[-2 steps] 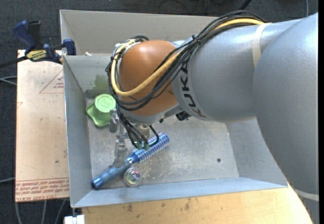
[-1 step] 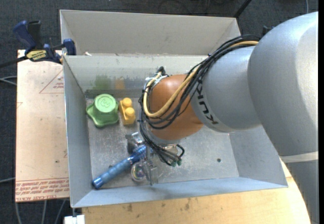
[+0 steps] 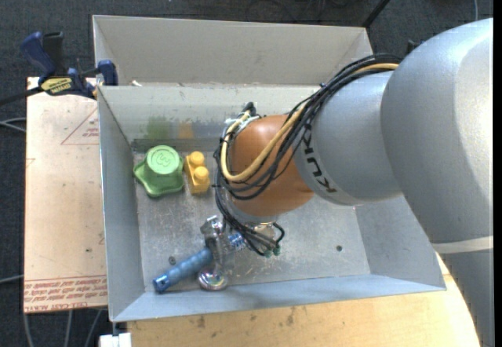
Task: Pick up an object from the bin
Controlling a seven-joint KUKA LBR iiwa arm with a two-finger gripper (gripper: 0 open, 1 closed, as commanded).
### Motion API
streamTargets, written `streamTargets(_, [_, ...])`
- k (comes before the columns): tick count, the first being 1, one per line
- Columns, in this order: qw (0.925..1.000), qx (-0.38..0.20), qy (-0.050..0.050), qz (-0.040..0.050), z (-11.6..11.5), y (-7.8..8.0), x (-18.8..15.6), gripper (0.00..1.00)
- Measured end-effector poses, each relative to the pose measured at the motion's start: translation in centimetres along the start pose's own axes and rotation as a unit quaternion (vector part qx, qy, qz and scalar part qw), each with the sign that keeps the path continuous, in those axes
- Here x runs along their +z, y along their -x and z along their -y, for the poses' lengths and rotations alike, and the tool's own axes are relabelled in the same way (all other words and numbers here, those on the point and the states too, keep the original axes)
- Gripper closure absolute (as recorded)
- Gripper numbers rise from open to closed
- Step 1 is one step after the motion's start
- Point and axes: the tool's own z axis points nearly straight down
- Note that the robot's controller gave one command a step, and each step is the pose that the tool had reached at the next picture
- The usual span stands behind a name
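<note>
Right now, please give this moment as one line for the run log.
end effector: low, at right end of blue rod | blue rod: near bin front wall | green cap, yellow piece: left side, apart

Bright even overhead light, soft shadow under the arm (image 3: 408, 133), dull sheen on the walls of the grey bin (image 3: 235, 55), faint green and yellow reflections at its back.

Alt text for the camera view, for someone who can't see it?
The gripper sits low near the front wall of the grey bin, at one end of a blue stick-shaped object. A green round piece and a small yellow piece lie side by side further left.
</note>
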Motion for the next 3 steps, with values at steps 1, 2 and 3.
streamTargets(1, [0.9971, 0.076, -0.001, -0.0025, 5.9, -2.2, -0.2, 1.0])
streamTargets(2, [0.9968, 0.08, 0.0, 0.0021, -0.6, -1.7, -17.7, 1.0])
streamTargets(3, [0.9966, 0.082, -0.001, -0.0022, -0.4, -1.9, -17.3, 0.0])
